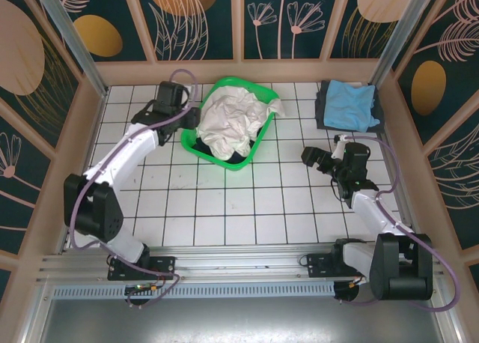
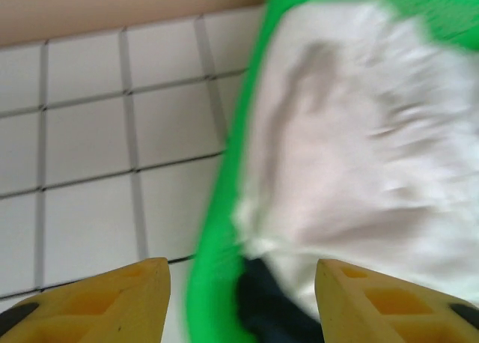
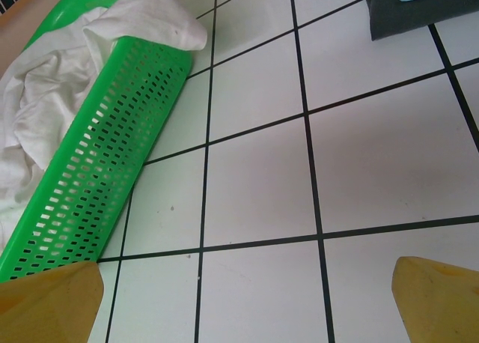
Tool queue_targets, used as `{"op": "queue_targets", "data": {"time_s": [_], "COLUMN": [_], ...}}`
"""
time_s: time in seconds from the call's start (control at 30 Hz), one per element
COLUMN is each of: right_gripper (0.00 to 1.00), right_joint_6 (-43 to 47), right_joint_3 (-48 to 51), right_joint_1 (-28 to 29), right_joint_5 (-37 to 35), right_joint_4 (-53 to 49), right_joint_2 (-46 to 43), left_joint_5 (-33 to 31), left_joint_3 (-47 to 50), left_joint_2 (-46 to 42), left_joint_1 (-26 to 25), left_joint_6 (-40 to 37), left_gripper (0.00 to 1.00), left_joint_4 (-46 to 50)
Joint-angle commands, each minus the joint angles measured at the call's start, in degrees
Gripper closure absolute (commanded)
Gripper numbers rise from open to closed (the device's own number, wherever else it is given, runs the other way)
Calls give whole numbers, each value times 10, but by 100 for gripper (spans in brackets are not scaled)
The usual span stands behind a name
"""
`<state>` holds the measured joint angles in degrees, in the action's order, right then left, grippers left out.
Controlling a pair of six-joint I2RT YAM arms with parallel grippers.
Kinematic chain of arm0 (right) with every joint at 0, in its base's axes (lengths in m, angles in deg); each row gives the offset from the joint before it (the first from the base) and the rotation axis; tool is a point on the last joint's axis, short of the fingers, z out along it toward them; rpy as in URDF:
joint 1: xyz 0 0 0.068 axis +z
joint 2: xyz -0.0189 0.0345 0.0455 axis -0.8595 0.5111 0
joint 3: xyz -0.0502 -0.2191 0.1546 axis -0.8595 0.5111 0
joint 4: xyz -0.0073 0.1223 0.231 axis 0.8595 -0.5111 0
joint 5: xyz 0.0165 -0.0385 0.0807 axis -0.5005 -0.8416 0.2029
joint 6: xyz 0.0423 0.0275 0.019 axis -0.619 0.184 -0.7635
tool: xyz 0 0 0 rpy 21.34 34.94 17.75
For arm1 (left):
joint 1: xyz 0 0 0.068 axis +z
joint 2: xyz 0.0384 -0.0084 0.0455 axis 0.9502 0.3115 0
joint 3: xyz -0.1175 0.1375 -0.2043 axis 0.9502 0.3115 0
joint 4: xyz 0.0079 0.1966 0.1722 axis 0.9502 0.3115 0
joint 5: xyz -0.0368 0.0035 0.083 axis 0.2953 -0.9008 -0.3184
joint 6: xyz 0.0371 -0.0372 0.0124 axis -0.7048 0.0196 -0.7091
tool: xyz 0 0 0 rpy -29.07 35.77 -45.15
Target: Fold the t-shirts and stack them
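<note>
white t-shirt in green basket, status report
Left gripper open, empty, over green slotted plastic basket rim. Right gripper open above tiles. Crumpled white cloth t-shirt in basket, ungripped.

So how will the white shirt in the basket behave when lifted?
Likely floppy: the white t-shirt lies crumpled, so it should drape and trail. Probably light, but it overhangs the green basket rim and covers a dark shirt, so it may snag or drag them.

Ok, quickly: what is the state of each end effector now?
Left end effector: open, holding nothing, above the basket rim.
Right end effector: open, holding nothing.
</note>
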<state>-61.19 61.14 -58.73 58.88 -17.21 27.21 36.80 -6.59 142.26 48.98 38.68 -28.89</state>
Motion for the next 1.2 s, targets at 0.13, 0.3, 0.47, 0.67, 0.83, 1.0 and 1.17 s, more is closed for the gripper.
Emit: {"op": "queue_targets", "data": {"time_s": [0.13, 0.3, 0.47, 0.67, 0.83, 1.0, 1.17], "right_gripper": [1, 1, 1, 1, 1, 1, 1], "right_joint_6": [-5, -5, -5, -7, -6, -7, -8], "right_joint_3": [7, 12, 22, 25, 26, 28, 30], "right_joint_1": [-4, -5, -5, -8, -10, -10, -11], "right_joint_5": [10, 9, 10, 11, 13, 14, 16], "right_joint_4": [-2, -1, -3, -1, -1, 1, 6], "right_joint_2": [-12, -20, -39, -49, -50, -50, -48], "left_joint_5": [4, 4, 4, -17, -75, -69, -97], "left_joint_3": [-71, -151, -189, -192, -176, -171, -180], "left_joint_2": [119, 213, 270, 287, 285, 291, 301], "left_joint_1": [-174, -229, -233, -234, -234, -234, -234], "left_joint_6": [90, 88, 90, 88, 90, 88, 86], "left_gripper": [49, 50, 60, 75, 73, 69, 58], "left_joint_4": [-10, 13, 35, 47, 80, 83, 92]}}
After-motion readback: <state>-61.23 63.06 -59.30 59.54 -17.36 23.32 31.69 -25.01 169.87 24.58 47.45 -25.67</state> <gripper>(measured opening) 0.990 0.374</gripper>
